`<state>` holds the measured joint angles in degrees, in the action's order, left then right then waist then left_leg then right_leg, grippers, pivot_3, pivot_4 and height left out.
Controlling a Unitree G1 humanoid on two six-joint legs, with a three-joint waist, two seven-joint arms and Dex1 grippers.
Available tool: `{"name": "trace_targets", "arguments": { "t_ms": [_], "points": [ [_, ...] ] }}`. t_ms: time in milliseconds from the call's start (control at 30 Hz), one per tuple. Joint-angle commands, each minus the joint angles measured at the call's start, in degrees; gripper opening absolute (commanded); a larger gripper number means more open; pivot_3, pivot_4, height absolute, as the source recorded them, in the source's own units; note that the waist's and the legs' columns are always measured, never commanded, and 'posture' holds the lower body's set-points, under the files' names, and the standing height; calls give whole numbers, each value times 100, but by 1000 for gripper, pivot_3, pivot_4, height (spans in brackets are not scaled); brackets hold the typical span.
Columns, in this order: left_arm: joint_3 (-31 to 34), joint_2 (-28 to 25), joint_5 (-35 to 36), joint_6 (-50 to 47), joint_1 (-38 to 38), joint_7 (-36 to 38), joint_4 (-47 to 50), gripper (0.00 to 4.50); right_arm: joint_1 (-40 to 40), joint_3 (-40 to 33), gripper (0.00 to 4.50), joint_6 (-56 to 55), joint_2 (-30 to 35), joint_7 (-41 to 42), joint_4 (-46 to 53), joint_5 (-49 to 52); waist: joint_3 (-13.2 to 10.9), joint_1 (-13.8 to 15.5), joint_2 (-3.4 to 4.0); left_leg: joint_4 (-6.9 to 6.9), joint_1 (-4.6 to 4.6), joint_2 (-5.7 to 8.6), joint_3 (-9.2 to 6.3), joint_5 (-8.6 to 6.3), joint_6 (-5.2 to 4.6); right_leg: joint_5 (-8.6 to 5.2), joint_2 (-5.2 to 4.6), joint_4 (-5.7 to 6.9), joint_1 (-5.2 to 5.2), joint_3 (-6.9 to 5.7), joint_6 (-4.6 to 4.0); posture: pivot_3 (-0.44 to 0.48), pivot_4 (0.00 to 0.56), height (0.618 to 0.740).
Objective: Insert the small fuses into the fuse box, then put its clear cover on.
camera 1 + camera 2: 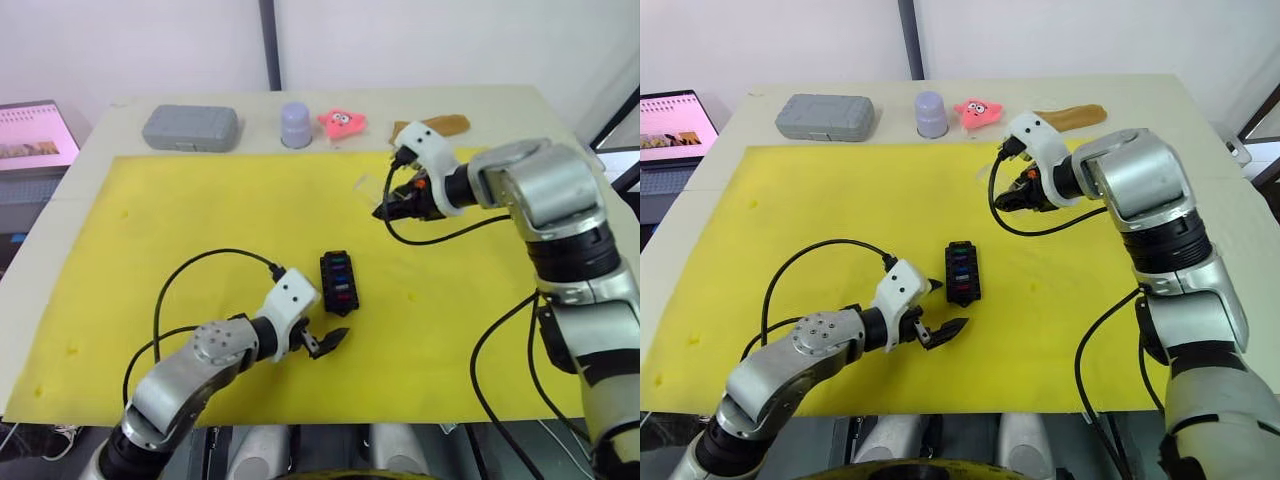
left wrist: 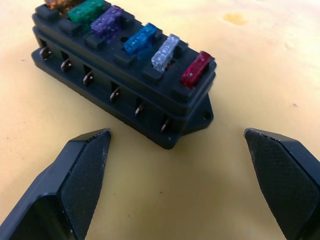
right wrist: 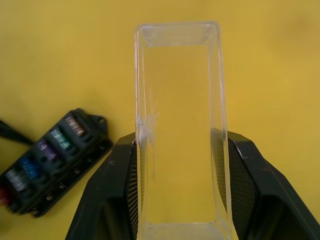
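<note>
right gripper grasps cover | left gripper released beside fuse box, fuses seated | mat centre | no writing legible

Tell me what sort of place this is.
Probably a robotics lab test bench: a table under a yellow mat, a laptop at its edge, and practice items like the fuse box.

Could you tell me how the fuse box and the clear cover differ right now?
The fuse box is black and opaque; the clear cover is transparent. The fuse box rests on the yellow mat with coloured fuses in its slots; the clear cover is empty, gripped by the right gripper. The left gripper is open beside the fuse box. Both are rectangular.
</note>
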<state>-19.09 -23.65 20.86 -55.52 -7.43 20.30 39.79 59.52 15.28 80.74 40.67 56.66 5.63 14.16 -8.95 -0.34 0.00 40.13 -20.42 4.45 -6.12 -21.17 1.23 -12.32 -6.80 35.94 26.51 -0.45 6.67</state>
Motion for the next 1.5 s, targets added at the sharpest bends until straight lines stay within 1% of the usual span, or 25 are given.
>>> {"name": "trace_targets", "arguments": {
  "t_ms": [33,133,233,333,433,667,767,967,1133,1300,1500],
  "points": [
    [-46,97,-266,19,-66,-297,-21,4500,-15,-210,1690,387,291,78,842,525,0,0,0,0,0,0,1,0,0,0,0,-1,0,0,0,0,150,740],
    [-225,109,-528,123,-95,-450,-105,4500,-39,-272,1690,540,411,-47,1045,767,0,-1,-1,0,3,-1,2,0,0,0,0,0,-2,0,0,0,150,740],
    [-272,252,-702,228,-13,-648,-183,4500,-36,-350,1690,655,465,-200,1130,939,0,-1,-1,0,4,-1,2,0,0,0,0,0,-2,0,0,0,150,740],
    [-144,365,-821,325,52,-785,-227,4500,-47,-425,1690,721,484,-342,1200,1091,0,4,-1,0,3,-1,2,0,0,0,0,0,-2,0,0,0,150,740],
    [158,284,-838,428,36,-723,-244,4500,-58,-460,1690,720,499,-459,1224,1208,0,14,-1,0,4,-1,2,0,0,0,0,1,-2,0,0,0,150,740],
    [838,-268,-608,580,26,-205,-272,4500,-97,-449,1690,599,557,-654,1216,1428,0,-2,-1,-2,3,-2,3,0,0,0,1,0,0,-1,0,0,150,740],
    [907,-404,-448,649,17,128,-274,4500,-99,-445,1690,551,565,-719,1203,1503,0,14,-1,-1,1,-2,4,0,0,0,0,-2,0,-1,0,0,150,740],
    [748,-408,-171,884,-7,771,-446,4500,-108,-439,1690,469,588,-831,1173,1592,0,84,-1,-1,2,-1,4,0,0,0,0,-4,-1,-1,0,0,150,740],
    [718,-180,-237,976,-324,815,-987,4500,-105,-470,1690,456,611,-949,1171,1663,0,101,-1,1,2,-1,5,0,0,0,0,-4,-2,-1,0,0,150,740],
    [524,64,-488,1121,-480,631,-1274,4500,-88,-521,1690,477,639,-1037,1201,1732,0,102,-1,1,2,-1,5,0,0,0,0,-4,-2,-1,0,0,150,740],
    [323,528,-775,1260,-643,333,-1718,4500,-84,-568,1690,501,633,-1152,1224,1807,1,116,-1,3,3,0,4,0,0,0,0,-4,-6,-1,0,0,150,740]
  ]
}}
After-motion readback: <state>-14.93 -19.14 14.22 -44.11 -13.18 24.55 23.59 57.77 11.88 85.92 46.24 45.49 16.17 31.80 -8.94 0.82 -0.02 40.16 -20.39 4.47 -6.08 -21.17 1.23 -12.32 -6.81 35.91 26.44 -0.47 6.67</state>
